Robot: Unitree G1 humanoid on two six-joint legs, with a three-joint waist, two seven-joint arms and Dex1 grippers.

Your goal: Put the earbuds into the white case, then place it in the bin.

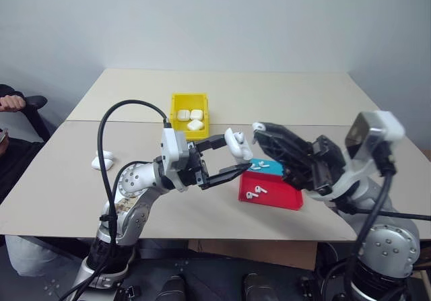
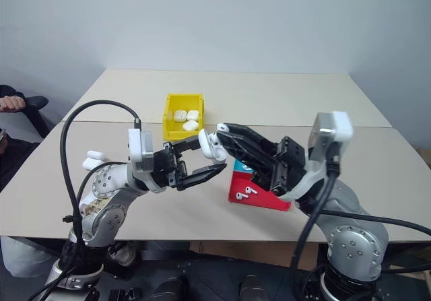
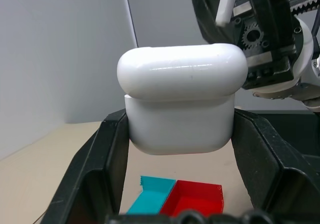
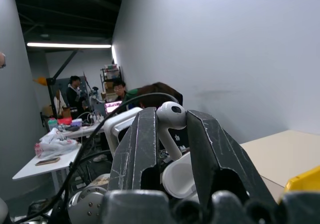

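The bin [image 1: 189,114], bright yellow with low walls, is seen on the surface [image 1: 283,92], well behind both arms; the white case [image 1: 236,143], glossy and rounded, is pinched by the left end effector [image 1: 239,157] above the near edge; an earbud [image 4: 171,119] is clamped in the right end effector [image 4: 171,156], just beside it.

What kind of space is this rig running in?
Probably a robotics lab or shared workshop. A plain table against a bare wall, a far cluttered workbench with people at a laptop under an exposed dark ceiling with strip lights, and a seated person alongside.
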